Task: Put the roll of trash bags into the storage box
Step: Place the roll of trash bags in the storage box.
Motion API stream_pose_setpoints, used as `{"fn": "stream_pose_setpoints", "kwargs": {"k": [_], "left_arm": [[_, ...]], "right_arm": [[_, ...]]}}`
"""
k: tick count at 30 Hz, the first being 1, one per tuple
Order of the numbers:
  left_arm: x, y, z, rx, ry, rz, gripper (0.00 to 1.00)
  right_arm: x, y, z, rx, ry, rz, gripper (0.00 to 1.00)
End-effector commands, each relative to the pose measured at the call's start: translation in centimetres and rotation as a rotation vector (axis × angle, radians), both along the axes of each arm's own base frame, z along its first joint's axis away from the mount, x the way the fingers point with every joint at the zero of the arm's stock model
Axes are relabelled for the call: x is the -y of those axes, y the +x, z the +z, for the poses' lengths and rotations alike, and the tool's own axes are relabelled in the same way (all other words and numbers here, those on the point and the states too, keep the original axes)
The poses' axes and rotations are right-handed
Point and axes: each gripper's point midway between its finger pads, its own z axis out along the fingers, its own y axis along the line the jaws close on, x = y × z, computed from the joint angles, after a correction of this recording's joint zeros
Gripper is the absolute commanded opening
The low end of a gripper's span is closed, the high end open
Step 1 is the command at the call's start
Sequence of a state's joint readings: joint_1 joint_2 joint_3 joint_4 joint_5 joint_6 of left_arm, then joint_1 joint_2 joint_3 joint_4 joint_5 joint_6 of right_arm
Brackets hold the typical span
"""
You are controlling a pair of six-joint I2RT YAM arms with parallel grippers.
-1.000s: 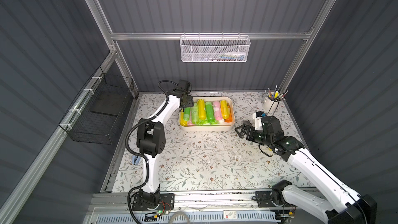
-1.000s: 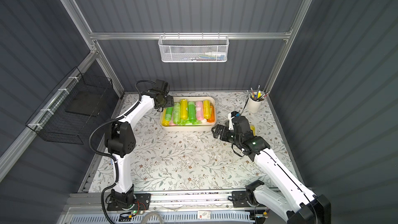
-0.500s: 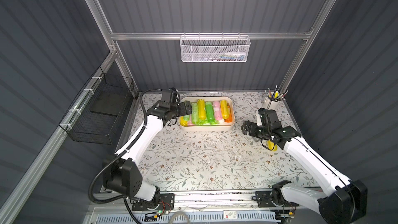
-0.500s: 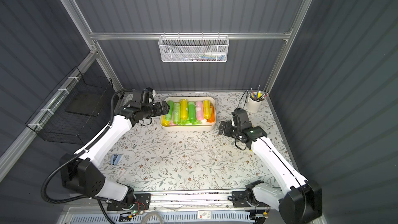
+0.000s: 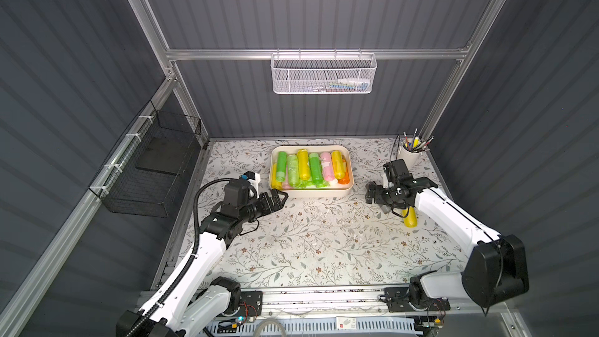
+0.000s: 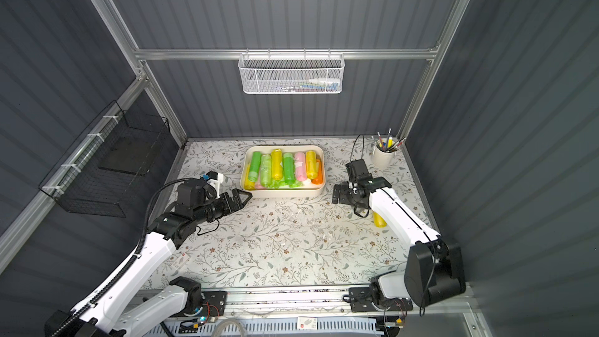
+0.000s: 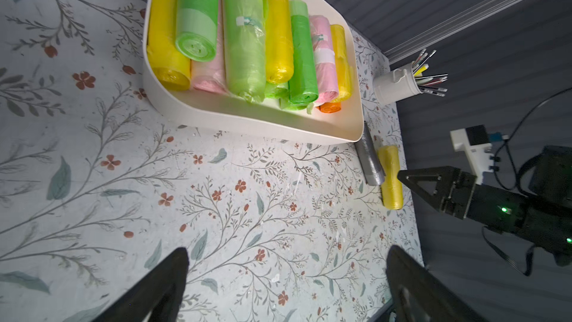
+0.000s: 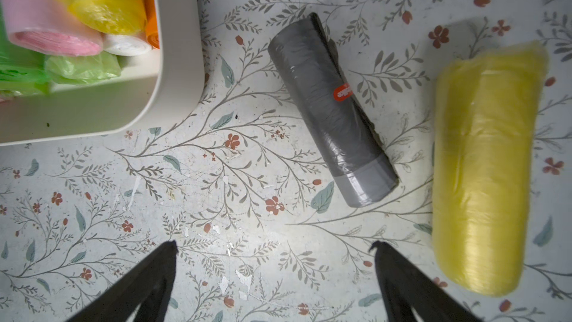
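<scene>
Top views both show a floral table (image 5: 291,254) with the box (image 5: 311,193) near its back, packed with coloured rolls (image 5: 304,170). The left gripper (image 7: 288,250) hangs empty, jaws spread, just off the box's near left corner. The right gripper (image 8: 274,244), likewise spread and empty, hovers beside the box's right end. A yellow roll (image 8: 483,165) and a grey roll (image 8: 331,109) lie there on the table outside the box, the grey one nearer it.

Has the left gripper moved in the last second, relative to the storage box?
Yes. The left gripper withdrew from over the far left end of the storage box to beside its near left corner.
</scene>
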State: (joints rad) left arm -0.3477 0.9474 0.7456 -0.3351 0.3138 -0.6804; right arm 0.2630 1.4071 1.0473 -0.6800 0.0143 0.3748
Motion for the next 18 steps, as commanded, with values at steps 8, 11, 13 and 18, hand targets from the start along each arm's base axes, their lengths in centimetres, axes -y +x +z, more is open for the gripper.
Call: {"fn": "stream_pose_setpoints", "kwargs": {"k": [8,11,13,18], "left_arm": [[2.4,-0.6,-0.3,-0.070,-0.166,-0.062,1.00],[2.1,-0.7,0.0,-0.057,-0.164,-0.050,1.00],[2.1,-0.8,0.3,-0.053,-0.166,-0.052,1.00],[2.0,-1.0,0.5,-0.049,-0.164,-0.054,1.00]], "right_arm": [[1.5,1.7,-2.4,-0.103,-0.145,0.042,0.94],[2.2,2.3,-3.4,-0.141,-0.208,0.049,0.92],[2.4,2.6,-4.1,-0.157,-0.227,0.058,0.89],[2.6,4.0,-5.2,-0.161,-0.263,0.076,0.85]]}}
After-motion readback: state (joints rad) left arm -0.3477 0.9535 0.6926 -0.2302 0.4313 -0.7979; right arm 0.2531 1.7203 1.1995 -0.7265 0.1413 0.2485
